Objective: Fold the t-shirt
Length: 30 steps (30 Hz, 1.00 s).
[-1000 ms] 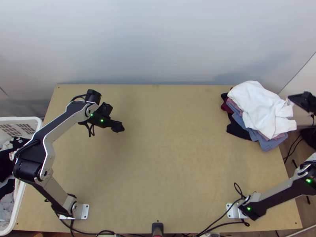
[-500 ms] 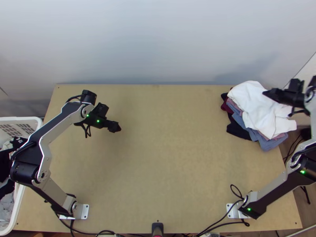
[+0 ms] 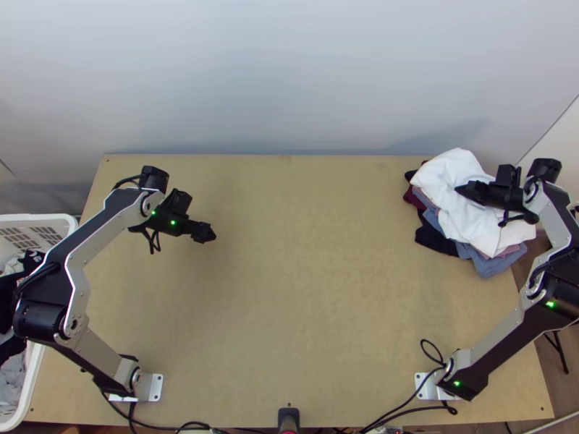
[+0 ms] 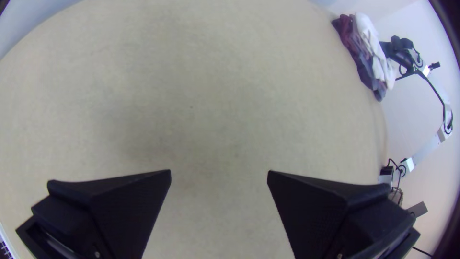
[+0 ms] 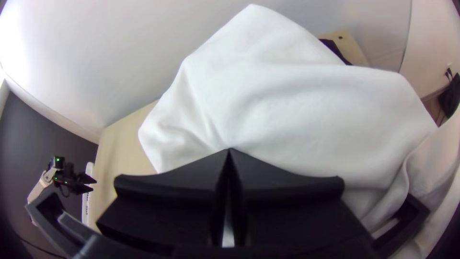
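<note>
Freshly swung in over the white t-shirt [image 3: 463, 219] atop the clothes pile [image 3: 492, 266], far right of the table [image 3: 311, 289], nudging cloth slightly leftward with a clenched, seemingly empty right gripper [image 5: 229, 150], likely for final tidying, with a wide-spread, empty left gripper [image 4: 219, 173] well apart.

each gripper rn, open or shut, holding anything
Left gripper: open, holding nothing.
Right gripper: closed at the white cloth; can't tell if it pinches any.

White cloth [image 3: 447, 189] atop clothes pile [image 3: 486, 266]
</note>
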{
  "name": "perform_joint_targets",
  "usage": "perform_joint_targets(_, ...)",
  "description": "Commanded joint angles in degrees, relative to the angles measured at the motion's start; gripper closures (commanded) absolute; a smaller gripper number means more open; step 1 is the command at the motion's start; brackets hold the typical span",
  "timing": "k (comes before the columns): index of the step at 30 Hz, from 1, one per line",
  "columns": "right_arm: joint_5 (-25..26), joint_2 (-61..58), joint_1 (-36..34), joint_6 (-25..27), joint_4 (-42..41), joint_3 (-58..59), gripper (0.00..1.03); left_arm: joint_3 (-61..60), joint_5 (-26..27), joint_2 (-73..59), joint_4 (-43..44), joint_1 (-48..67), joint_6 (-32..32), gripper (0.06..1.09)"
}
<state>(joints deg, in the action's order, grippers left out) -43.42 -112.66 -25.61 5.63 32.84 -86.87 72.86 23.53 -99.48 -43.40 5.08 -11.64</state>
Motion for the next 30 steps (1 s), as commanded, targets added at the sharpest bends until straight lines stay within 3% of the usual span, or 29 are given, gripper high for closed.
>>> perform_joint_targets(1,0.18,-0.01,0.56,-0.09,-0.85,2.67,1.0,-0.17,0.03,0.17,0.07,-0.34,-0.31,0.11)
perform_joint_targets(5,0.18,1.3,0.29,-0.79,-0.85,2.5,0.99,-0.09,0.03,0.17,0.07,-0.42,-0.4,0.11)
perform_joint_targets(6,0.18,1.57,0.29,-1.67,-0.58,2.32,0.93,-0.09,0.03,0.25,0.07,-0.42,-0.4,0.11)
perform_joint_targets(7,0.09,2.1,0.21,-4.93,-0.06,1.79,0.71,0.0,0.03,0.25,0.07,-0.6,-0.4,0.11)
perform_joint_targets(8,0.09,2.27,0.21,-6.16,0.47,1.62,0.62,0.0,0.03,0.25,0.07,-0.78,-0.49,0.11)
perform_joint_targets(10,0.09,3.77,0.56,-7.12,3.9,0.47,0.34,0.09,0.03,0.43,0.15,-0.95,-0.49,0.11)
perform_joint_targets(12,0.18,5.44,1.17,-6.95,7.68,-0.84,0.16,0.09,0.03,0.6,0.15,-1.21,-0.4,0.11)
perform_joint_targets(13,0.18,6.49,1.35,-6.77,9.79,-1.72,0.11,0.09,0.03,0.69,0.15,-1.3,-0.4,0.11)
perform_joint_targets(16,0.26,11.06,1.79,-6.24,11.9,-1.99,0.05,0.0,0.03,1.13,0.15,-1.65,-0.4,0.1)
perform_joint_targets(30,2.2,28.73,2.75,-4.66,22.27,-3.48,0.04,-3.6,0.11,5.61,0.15,-2.53,0.21,0.1)
